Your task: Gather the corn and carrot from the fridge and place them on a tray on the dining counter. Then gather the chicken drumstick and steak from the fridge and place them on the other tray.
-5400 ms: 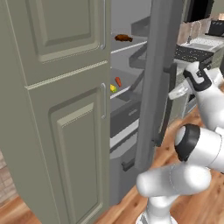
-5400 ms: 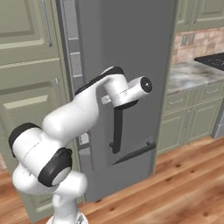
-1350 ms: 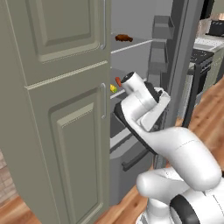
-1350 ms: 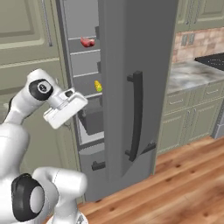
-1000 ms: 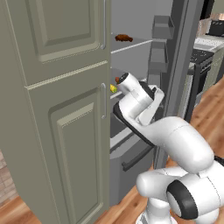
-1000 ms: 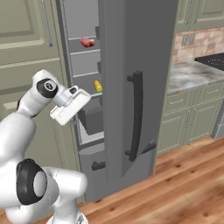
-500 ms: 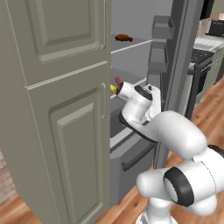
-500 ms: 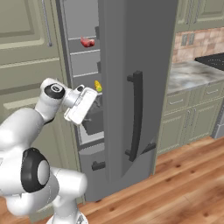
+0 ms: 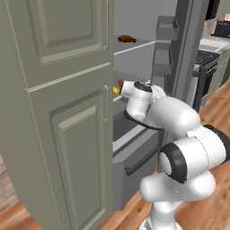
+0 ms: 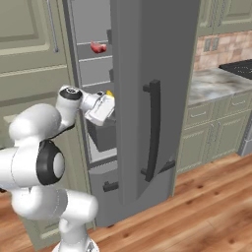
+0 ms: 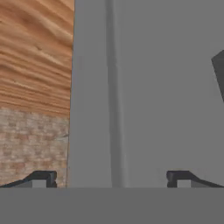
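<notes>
In the left base view, a tall grey-green cabinet stands at the left, and just to its right is the open fridge, the landmark for everything here. High inside the fridge, on an upper shelf, lies a brown piece of meat, probably the chicken drumstick, though it is too small to be sure. Lower down, at the cabinet's edge, a small yellow item that looks like the corn sits on a middle shelf with a red-orange speck, perhaps the carrot, just above it; the robot's white hand is right beside both. Further right is the inner side of the fridge door with its door bins. In the right base view, the fridge interior shows as a narrow gap left of the big grey door, which carries a dark vertical handle. A red piece, likely the steak, rests on an upper shelf in that gap. Below it, the gripper is in the door gap, turned toward the inner side of the fridge door, with the yellow corn just above its tip. In the hand view, the two dark fingertips stand far apart with nothing between them, the jaws released, facing a flat grey fridge surface, with wood floor and brick at the left.
</notes>
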